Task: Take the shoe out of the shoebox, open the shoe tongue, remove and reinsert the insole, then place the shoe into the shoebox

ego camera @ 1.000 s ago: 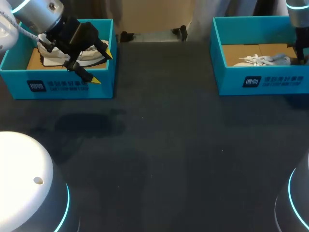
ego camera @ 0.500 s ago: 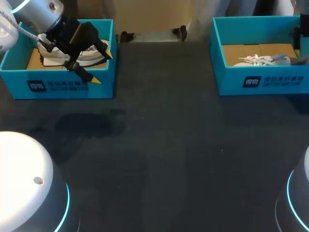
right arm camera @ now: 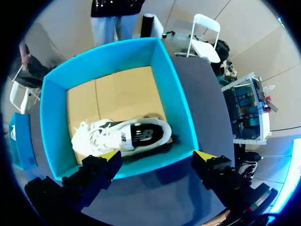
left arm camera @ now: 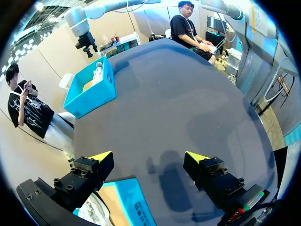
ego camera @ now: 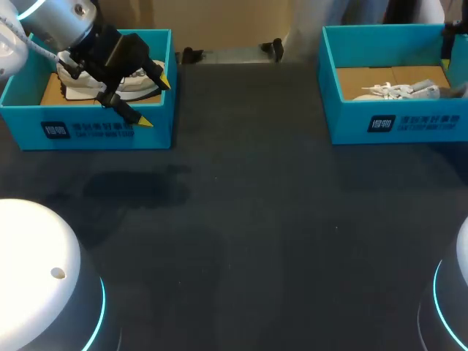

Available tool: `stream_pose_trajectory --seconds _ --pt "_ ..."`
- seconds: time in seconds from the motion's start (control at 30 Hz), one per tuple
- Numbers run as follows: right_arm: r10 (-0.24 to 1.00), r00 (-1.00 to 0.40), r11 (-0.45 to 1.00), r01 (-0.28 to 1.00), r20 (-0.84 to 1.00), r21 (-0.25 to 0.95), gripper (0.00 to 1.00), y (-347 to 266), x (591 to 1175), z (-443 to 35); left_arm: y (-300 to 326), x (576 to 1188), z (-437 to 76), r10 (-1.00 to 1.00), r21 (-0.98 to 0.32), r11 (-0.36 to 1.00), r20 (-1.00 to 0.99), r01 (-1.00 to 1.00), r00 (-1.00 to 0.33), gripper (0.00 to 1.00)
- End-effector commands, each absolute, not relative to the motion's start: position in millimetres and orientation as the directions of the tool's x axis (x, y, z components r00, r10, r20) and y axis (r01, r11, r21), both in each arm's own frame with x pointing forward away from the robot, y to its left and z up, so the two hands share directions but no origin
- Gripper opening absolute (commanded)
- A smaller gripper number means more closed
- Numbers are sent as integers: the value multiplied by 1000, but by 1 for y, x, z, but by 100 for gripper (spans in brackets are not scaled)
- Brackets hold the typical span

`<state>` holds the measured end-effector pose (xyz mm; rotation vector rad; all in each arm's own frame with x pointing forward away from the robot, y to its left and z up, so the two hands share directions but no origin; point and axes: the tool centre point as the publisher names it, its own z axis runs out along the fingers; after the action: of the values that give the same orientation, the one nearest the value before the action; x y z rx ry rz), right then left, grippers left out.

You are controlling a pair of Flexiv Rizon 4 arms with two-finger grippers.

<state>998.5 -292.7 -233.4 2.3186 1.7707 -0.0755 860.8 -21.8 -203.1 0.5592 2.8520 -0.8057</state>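
The shoe [right arm camera: 122,136] lies inside the right shoebox [right arm camera: 181,108], close against the wall nearest the robot, with its laces spread loose at one end. The right hand [right arm camera: 157,155] hangs above that wall with its fingers spread wide and nothing between them. Across the counter [ego camera: 256,219], a second shoe [ego camera: 140,82] sits in the left shoebox [ego camera: 88,131]. The left hand [ego camera: 154,100] is poised over that box's front corner, likewise released and empty, with one yellow tip above the inside and the other outside the front wall. The shoe in the right box has just been put back, so I judge the task to be at its last step. The main risk is the wall. If the right hand comes straight down from here, a finger may land on the rim and crush or shove the light box, because the shoe leaves little room on that side. If the shoe had to be lifted again, a shallow pinch could catch only the laces, leaving the shoe to swing or drop. The left hand straddles its wall and faces the same collision.
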Motion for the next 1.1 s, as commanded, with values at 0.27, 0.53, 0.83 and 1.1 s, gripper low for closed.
stream_pose_trajectory --seconds 0.27,0.53,0.83,1.1 --pt "964 217 -196 971 -152 137 100 -255 964 -215 -21 860 -202 316 -478 791 -216 382 -924 100" --pt "966 215 -196 972 -146 130 100 -253 960 -216 -18 863 -196 319 -472 792 -222 387 -922 100" --pt "966 215 -196 972 -146 130 100 -253 960 -216 6 885 -181 367 -449 777 -244 440 -898 100" --pt "966 215 -196 972 -146 130 100 -253 960 -216 42 905 -183 677 -284 595 -326 752 -660 100"
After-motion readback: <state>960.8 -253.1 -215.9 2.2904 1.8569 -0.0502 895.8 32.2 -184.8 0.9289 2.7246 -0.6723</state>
